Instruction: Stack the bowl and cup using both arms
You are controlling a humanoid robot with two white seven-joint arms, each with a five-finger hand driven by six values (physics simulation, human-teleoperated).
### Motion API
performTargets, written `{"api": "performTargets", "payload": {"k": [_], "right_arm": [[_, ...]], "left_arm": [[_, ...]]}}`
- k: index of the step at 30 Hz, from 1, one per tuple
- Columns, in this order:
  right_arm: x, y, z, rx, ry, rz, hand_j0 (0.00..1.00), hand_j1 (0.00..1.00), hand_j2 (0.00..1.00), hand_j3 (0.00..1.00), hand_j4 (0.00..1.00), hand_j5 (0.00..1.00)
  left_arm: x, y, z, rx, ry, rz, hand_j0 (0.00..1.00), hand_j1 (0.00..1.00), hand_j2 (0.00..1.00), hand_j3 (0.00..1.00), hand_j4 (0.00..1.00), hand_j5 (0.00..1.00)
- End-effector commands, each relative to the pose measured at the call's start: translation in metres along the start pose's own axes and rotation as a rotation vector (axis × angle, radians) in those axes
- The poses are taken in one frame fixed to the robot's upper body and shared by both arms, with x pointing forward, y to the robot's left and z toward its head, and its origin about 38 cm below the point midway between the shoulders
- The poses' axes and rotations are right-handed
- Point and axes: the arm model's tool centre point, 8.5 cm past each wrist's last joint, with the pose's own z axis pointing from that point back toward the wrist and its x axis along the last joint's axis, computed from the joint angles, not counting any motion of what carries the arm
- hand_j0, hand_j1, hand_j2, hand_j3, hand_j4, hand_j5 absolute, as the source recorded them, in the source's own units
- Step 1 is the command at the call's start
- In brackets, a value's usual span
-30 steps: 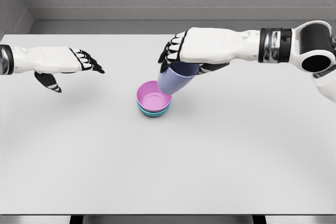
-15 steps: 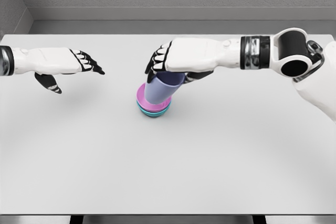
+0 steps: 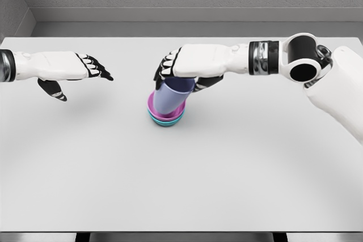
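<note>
Head view: we saw right hand (image 3: 177, 67) clasping lavender cup (image 3: 170, 97) near rim, frame centre, cup tilted over pink bowl (image 3: 152, 105) nested in teal bowl (image 3: 167, 122). Left hand (image 3: 85, 66), upper left, empty, fingers extended. We judged cup light, rigid, smooth; rim grip suited.

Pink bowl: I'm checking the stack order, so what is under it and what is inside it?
Under the pink bowl sits a teal bowl, only its rim showing. Inside it is the lavender cup, tilted, held by the right hand. The cup covers the bowl's floor.
</note>
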Motion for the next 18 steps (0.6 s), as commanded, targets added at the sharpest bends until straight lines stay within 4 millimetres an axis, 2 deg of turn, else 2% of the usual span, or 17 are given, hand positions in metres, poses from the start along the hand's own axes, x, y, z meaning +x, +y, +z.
{"api": "performTargets", "payload": {"k": [1,15,18], "right_arm": [[-0.0059,0.0033,0.0003,-0.001,0.014,-0.024,0.67,0.67,0.67,0.67,0.67,0.67],[-0.0087,0.0062,-0.0026,0.006,0.021,-0.029,0.67,0.67,0.67,0.67,0.67,0.67],[-0.0106,0.0084,-0.0088,0.011,0.025,-0.031,0.67,0.67,0.67,0.67,0.67,0.67]], "left_arm": [[-0.0001,0.0007,0.0,0.005,0.0,0.004,1.0,1.0,1.0,1.0,1.0,1.0],[-0.0001,0.0005,0.0,0.003,0.0,0.004,1.0,1.0,1.0,1.0,1.0,1.0],[-0.0001,0.0005,0.0,0.003,0.0,0.004,1.0,1.0,1.0,1.0,1.0,1.0]]}}
